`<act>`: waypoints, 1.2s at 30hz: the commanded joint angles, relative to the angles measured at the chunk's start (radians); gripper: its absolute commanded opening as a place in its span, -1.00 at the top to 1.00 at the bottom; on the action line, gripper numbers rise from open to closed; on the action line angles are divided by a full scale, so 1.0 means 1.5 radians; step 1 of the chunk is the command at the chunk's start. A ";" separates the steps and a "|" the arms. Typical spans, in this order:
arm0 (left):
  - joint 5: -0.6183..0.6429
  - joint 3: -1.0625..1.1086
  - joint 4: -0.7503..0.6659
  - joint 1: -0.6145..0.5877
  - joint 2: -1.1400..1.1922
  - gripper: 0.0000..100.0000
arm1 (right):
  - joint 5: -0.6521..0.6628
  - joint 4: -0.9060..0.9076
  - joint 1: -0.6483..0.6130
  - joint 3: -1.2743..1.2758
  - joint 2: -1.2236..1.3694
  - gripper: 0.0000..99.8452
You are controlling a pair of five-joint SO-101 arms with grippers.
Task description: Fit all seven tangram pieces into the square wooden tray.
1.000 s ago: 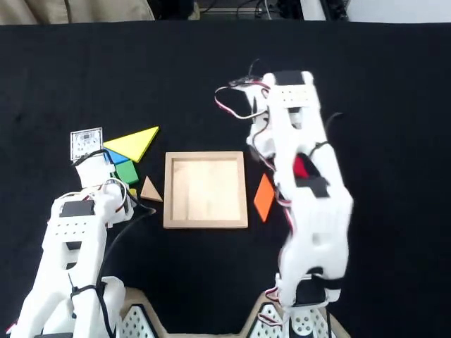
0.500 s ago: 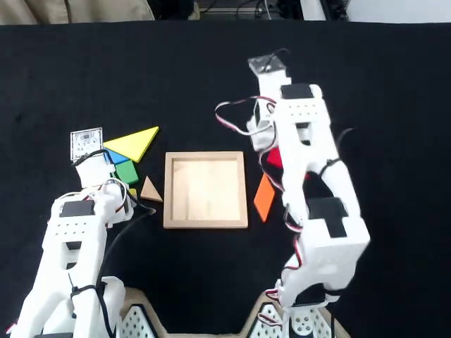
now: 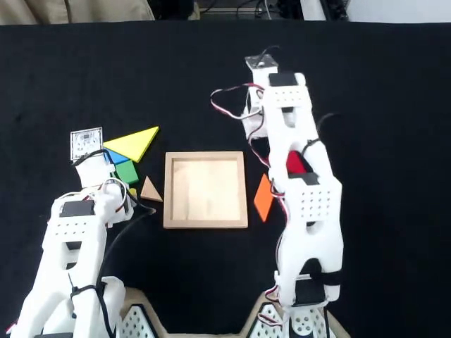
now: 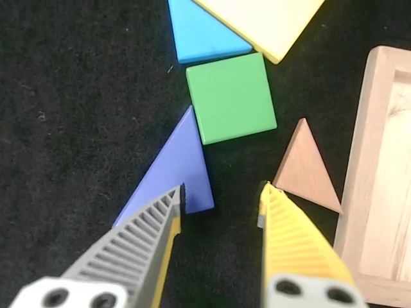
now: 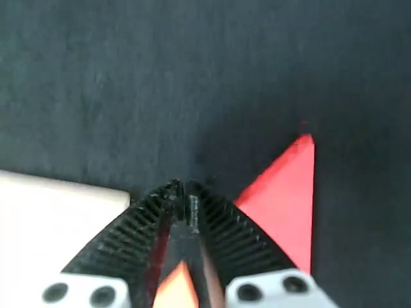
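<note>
The tray point(image 3: 168, 190) sits at centre. The red triangle point(image 5: 282, 199) lies just beside the right pincer point(image 5: 183, 187), on the side away from the tray. Its long axis runs along the pincer's line, tip pointing away from the robot. That pincer is pinched together on nothing; the left pincer point(image 4: 222, 188) is partly open.

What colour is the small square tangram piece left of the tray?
Green; the square piece shows best in the left wrist view.

open left gripper point(image 4: 221, 196) above purple triangle point(image 4: 174, 174)
</note>
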 commanded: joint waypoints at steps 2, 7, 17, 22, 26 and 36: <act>0.005 -0.008 -0.011 0.002 -0.007 0.60 | 0.035 0.136 0.011 -0.114 -0.025 0.98; 0.005 -0.008 -0.011 -0.003 -0.007 0.60 | 0.041 0.141 0.006 -0.025 -0.135 0.98; 0.005 -0.008 -0.011 0.001 -0.007 0.60 | 0.041 -0.074 0.000 0.426 -0.418 0.98; 0.005 -0.007 -0.011 0.001 -0.007 0.60 | 0.041 -0.204 0.013 0.591 -0.529 0.98; 0.005 -0.008 -0.011 -0.004 -0.007 0.60 | 0.041 -0.304 0.052 0.669 -0.571 0.97; 0.007 -0.016 -0.011 -0.003 -0.007 0.59 | 0.153 -0.296 0.064 0.686 -0.517 0.55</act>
